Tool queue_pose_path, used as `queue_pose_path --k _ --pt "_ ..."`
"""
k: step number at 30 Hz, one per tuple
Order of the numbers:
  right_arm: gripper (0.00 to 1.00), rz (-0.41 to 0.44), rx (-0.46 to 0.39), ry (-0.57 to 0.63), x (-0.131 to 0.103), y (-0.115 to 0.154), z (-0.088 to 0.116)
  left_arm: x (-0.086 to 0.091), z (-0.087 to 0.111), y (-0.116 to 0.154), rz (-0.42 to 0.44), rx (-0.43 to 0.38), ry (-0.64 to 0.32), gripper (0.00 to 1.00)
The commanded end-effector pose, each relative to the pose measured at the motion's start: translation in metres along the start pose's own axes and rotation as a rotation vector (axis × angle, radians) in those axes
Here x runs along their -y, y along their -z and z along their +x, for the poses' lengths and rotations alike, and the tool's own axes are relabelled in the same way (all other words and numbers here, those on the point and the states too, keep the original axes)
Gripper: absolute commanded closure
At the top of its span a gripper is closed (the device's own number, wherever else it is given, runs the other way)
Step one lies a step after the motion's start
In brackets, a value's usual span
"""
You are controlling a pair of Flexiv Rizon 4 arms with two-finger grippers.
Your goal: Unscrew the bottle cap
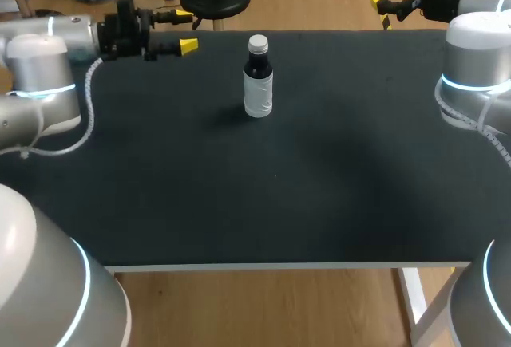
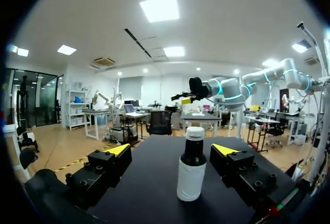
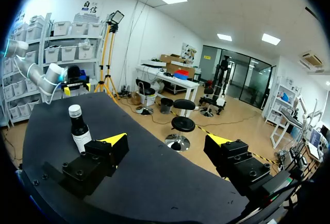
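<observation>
Work surface: table (image 1: 239, 195) with a matte black top, fine-grained and non-reflective, and a thin white edge along the near side. One task item: the bottle (image 1: 258, 85), standing upright on the far middle part of the table, with nothing touching it. It is a small cylindrical bottle with rounded shoulders narrowing to a short neck. The neck and shoulder are dark and glossy, and the lower body is wrapped in a smooth white label. The cap (image 1: 258, 43) is pale, silvery-white and round, seated on the neck and slightly wider than it; the right wrist view (image 3: 75, 111) suggests fine ribbing on its side, though this is too small to confirm. The left gripper (image 1: 187, 29) sits at the far left of the table, pointing toward the bottle. Its two blocky black fingers with wedge-shaped yellow tips are spread wide and hold nothing. In the left wrist view the bottle (image 2: 191, 180) stands ahead of this gripper (image 2: 172, 149), in line with the gap between the fingers but clear of both, with the cap (image 2: 195, 133) above tip level. The right gripper (image 1: 381, 10) hangs by the far right edge of the table, well apart from the bottle, with its fingers likewise parted and empty. In the right wrist view the bottle (image 3: 80, 131) stands beyond and to the outside of one finger of this gripper (image 3: 166, 140). Both arms have smooth white-grey housings with lit cyan rings at the joints.
</observation>
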State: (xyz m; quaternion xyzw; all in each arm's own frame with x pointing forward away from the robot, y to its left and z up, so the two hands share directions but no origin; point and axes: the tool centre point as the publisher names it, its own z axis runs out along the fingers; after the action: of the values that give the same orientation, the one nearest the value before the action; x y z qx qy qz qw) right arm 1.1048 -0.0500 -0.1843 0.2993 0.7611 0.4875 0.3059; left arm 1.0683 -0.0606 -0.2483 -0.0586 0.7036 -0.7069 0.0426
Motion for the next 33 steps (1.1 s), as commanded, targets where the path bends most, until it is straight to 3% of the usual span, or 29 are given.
queue_pose_path --k 1,14,24,33 --pt "0.00 0.000 0.000 0.000 0.000 0.000 0.000 -0.013 -0.013 -0.022 0.043 -0.147 0.007 0.00" --pt "0.00 0.000 0.000 0.000 0.000 0.000 0.000 -0.038 -0.008 -0.084 0.050 -0.313 0.033 0.00" --pt "0.00 0.000 0.000 0.000 0.000 0.000 0.000 -0.040 0.013 -0.119 0.042 -0.399 0.010 0.00" --pt "0.00 0.000 0.000 0.000 0.000 0.000 0.000 -0.041 0.025 -0.133 0.028 -0.457 0.018 0.00"
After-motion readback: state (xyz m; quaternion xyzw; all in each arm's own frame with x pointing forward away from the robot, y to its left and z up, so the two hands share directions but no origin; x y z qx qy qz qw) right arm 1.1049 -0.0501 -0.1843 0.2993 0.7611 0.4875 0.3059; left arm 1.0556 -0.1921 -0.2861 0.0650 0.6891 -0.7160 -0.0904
